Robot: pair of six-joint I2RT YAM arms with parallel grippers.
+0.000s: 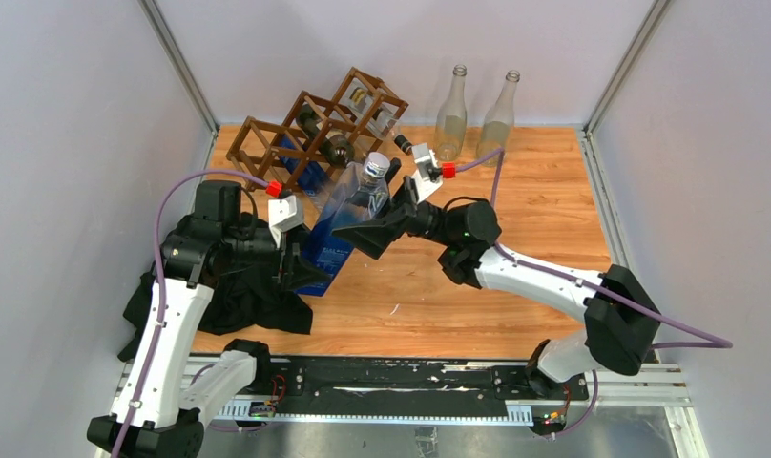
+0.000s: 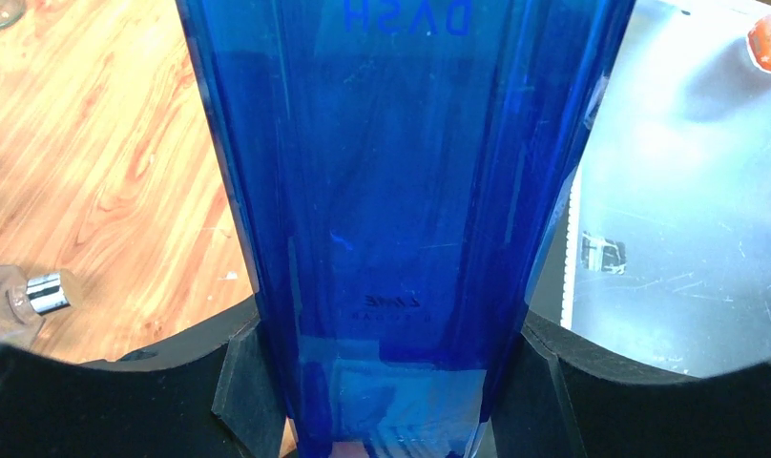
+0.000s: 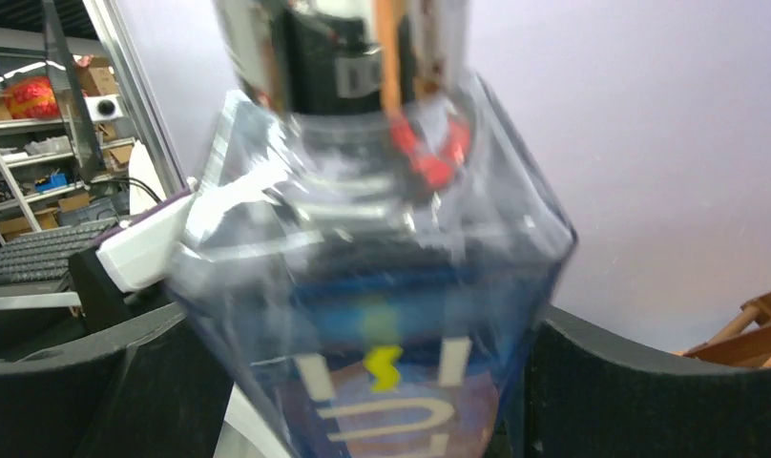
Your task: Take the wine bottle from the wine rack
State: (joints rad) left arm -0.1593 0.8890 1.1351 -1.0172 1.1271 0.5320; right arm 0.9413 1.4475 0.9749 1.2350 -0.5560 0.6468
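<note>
The left gripper (image 2: 391,382) squeezes the bottom of the blue wine bottle (image 1: 348,215). The bottle leans, out of the wine rack (image 1: 310,119), toward 5 o'clock from it. The right gripper (image 3: 382,382) sits around the bottle's top part. I cannot tell if it squeezes.

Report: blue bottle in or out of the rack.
Out. The blue bottle is in front of the wine rack, its base in the left gripper.

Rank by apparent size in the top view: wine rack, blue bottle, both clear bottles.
1. wine rack
2. blue bottle
3. left clear bottle and right clear bottle: smallest, alike, so unranked against each other.
</note>
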